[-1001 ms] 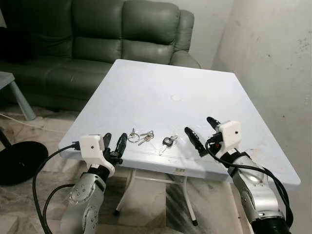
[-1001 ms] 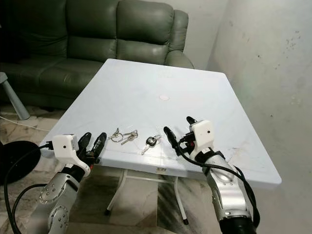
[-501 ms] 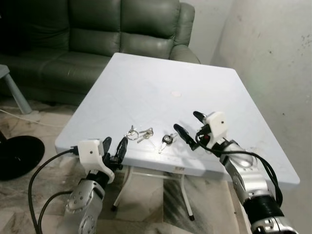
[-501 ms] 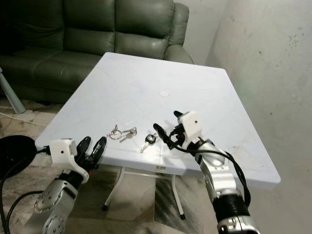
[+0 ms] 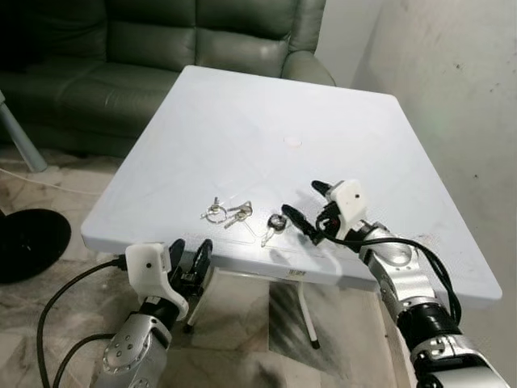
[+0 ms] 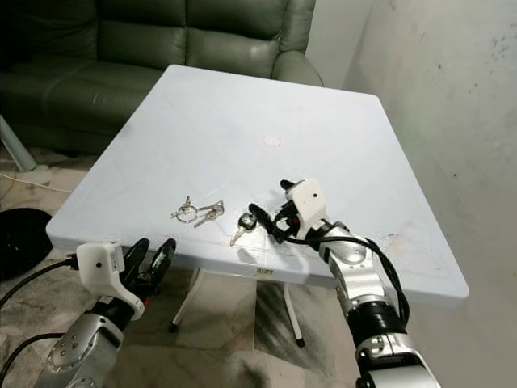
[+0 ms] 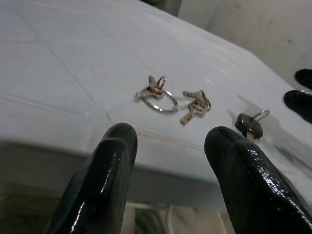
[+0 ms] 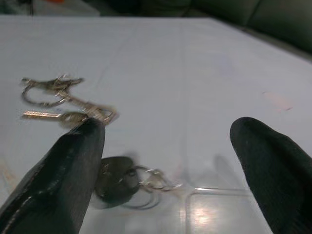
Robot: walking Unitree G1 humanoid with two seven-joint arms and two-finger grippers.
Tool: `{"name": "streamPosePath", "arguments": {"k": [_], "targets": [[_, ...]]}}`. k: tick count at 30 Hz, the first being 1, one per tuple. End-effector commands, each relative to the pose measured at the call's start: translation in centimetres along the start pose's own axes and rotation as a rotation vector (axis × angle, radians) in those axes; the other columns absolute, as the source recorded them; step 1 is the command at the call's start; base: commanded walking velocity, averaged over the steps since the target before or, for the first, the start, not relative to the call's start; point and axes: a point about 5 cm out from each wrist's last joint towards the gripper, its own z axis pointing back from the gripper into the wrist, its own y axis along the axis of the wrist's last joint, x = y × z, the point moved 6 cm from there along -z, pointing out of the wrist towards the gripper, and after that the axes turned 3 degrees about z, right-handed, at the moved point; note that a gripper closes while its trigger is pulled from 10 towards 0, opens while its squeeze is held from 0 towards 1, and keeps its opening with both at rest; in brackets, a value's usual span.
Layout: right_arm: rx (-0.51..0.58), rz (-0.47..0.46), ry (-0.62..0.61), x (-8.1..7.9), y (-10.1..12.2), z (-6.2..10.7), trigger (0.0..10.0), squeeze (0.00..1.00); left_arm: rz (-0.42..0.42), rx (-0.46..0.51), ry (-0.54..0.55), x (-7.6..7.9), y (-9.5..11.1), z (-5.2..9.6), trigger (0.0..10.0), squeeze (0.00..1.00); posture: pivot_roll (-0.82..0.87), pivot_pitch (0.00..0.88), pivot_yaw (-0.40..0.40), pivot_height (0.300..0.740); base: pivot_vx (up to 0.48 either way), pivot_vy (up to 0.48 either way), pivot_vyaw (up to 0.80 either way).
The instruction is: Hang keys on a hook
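Left eye view: the right hand (image 5: pixel 306 212) is now sitting lower and further in over the white counter (image 5: pixel 266 113) than half a second ago. Its two black fingers are spread apart, gripping nothing, and the nearer fingertip is just beside the black-headed key (image 5: pixel 275 222). The left hand (image 5: pixel 187 260) is hanging just off the counter's near edge, fingers parted and empty. Judgement: the reach is closing on the black-headed key, but no grasp has been made.

Right eye view: the silver key bunch (image 6: pixel 196 212) is lying near the front edge, just left of the black-headed key, the two sets apart. No hook is visible.

Left wrist view: the left fingers (image 7: pixel 102 180) are framing the keys from just off the edge. The bunch is stretching side to side along the counter's front edge, ring at the robot's left end.

Right wrist view: the black-headed key's dark head is lying close against the one right fingertip (image 8: pixel 63 165), its small ring trailing toward the gap between the fingers. The key is lying flat, with its shaft hidden here; in the eye views the blade is pointing toward the near edge, long axis slightly diagonal.
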Motion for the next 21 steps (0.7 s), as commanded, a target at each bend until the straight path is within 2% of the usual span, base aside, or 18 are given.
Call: {"name": "streamPosePath", "arguments": {"k": [1, 13, 14, 15, 16, 17, 18, 20, 21], "targets": [[0.003, 0.012, 0.012, 0.1, 0.3, -0.4, 10.0, 0.00, 0.009, -0.006, -0.001, 0.4, 0.1, 0.4, 10.0, 0.00, 0.14, 0.188, -0.126, 0.740, 0.000, 0.000, 0.00], [0.010, 0.008, 0.054, -1.3, 0.3, -1.7, 10.0, 0.00, 0.012, -0.020, 0.017, 0.4, 0.1, 1.1, 10.0, 0.00, 0.16, 0.210, -0.126, 0.740, 0.000, 0.000, 0.00], [0.012, 0.007, 0.055, -1.4, 0.3, -1.7, 9.1, 0.00, 0.016, -0.019, 0.020, 0.4, 0.2, 1.2, 10.0, 0.00, 0.16, 0.212, -0.126, 0.740, 0.000, 0.000, 0.00], [0.014, 0.006, 0.056, -1.4, 0.3, -1.8, 6.9, 0.00, 0.017, -0.019, 0.021, 0.4, 0.3, 1.2, 10.0, 0.00, 0.16, 0.212, -0.126, 0.740, 0.000, 0.000, 0.00], [0.014, 0.005, 0.057, -1.4, 0.3, -1.8, 6.9, 0.00, 0.018, -0.020, 0.022, 0.4, 0.3, 1.2, 10.0, 0.00, 0.16, 0.212, -0.126, 0.740, 0.000, 0.000, 0.00], [0.017, 0.003, 0.058, -1.5, 0.4, -1.8, 5.4, 0.00, 0.019, -0.020, 0.022, 0.4, 0.3, 1.2, 10.0, 0.00, 0.16, 0.213, -0.127, 0.740, 0.000, 0.000, 0.00], [0.018, 0.002, 0.058, -1.5, 0.4, -1.8, 5.4, 0.00, 0.020, -0.020, 0.022, 0.4, 0.3, 1.2, 10.0, 0.00, 0.16, 0.213, -0.127, 0.740, 0.000, 0.000, 0.00], [0.017, 0.000, 0.055, -1.6, 0.3, -1.8, 1.3, 0.00, 0.019, -0.022, 0.023, 0.5, 0.3, 1.2, 10.0, 0.00, 0.16, 0.216, -0.128, 0.740, 0.000, 0.000, 0.00], [0.020, -0.005, 0.058, -1.6, 0.2, -1.8, 0.0, 0.00, 0.019, -0.023, 0.024, 0.5, 0.3, 1.2, 10.0, 0.00, 0.16, 0.217, -0.128, 0.740, 0.000, 0.000, 0.00]]}}
